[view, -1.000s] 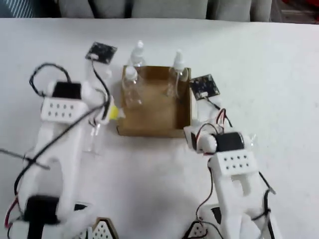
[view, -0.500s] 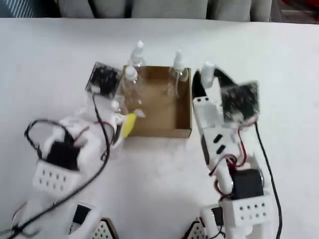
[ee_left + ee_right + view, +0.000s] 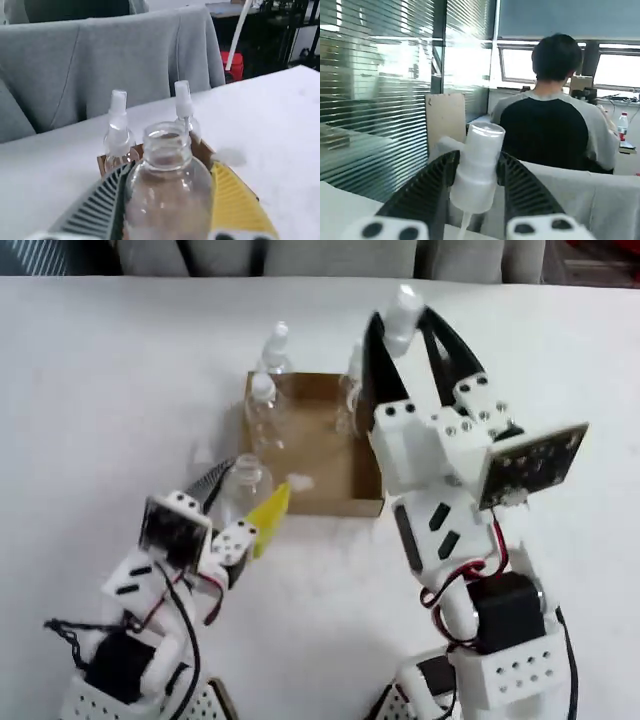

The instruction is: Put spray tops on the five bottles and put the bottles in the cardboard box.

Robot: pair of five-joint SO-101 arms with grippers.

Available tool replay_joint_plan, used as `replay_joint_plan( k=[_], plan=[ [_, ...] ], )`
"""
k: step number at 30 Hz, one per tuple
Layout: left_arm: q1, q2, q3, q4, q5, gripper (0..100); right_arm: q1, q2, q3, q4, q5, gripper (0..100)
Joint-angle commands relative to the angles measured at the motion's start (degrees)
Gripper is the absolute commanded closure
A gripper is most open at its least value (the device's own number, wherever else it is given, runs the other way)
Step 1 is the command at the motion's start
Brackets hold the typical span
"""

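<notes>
Bottle (image 3: 167, 195) is clamped by left gripper (image 3: 243, 495); spray top (image 3: 476, 170), pinched in right gripper (image 3: 402, 328), should be lowered tube-first, centred on neck.

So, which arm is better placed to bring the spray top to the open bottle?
Probably right: the right gripper holds the spray top, while the left gripper holds the open bottle beside the cardboard box.

The uncapped bottle (image 3: 167, 190) is cut off below its shoulder.

Setting: we read this as an office.
Beyond the white table (image 3: 90, 370): we note a grey chair (image 3: 100, 65), slatted blinds (image 3: 375, 75), windows (image 3: 517, 65).
</notes>
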Motion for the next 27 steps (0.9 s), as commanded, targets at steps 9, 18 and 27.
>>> replay_joint_plan(
  k=[9, 18, 27],
  plan=[
    [0.6, -5.9, 6.6, -4.8, 0.7, 98, -13.8, 10.5, -21.7, 15.0, -11.5, 98.4],
    [0.6, -5.9, 6.6, -4.8, 0.7, 98, -13.9, 12.6, -20.4, 14.9, -12.3, 98.4],
    [0.6, -5.9, 6.6, -4.8, 0.7, 98, -14.0, 12.4, -14.8, 14.9, -12.4, 98.4]
  ],
)
